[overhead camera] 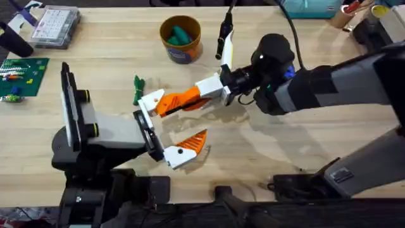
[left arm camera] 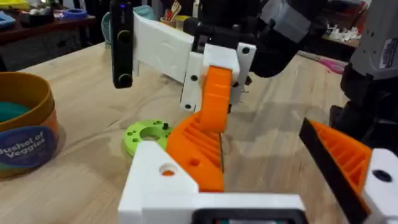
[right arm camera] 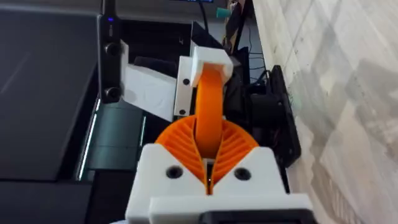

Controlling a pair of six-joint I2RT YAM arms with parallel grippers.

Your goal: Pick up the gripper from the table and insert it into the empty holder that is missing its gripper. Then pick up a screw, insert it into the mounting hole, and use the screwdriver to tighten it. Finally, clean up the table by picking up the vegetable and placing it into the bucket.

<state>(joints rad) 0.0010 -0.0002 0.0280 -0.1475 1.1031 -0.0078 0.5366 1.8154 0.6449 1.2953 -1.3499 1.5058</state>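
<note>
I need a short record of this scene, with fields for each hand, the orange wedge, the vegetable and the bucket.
right hand: shut on the ribbed orange plastic wedge
wedge: one end meets the white angular plastic holder; whether it is fully seated, cannot tell
left hand: open
vegetable: slim dark green toy vegetable lies on the wooden table, close to the holder
bucket: round orange-yellow bucket stands upright with a teal item inside
</note>
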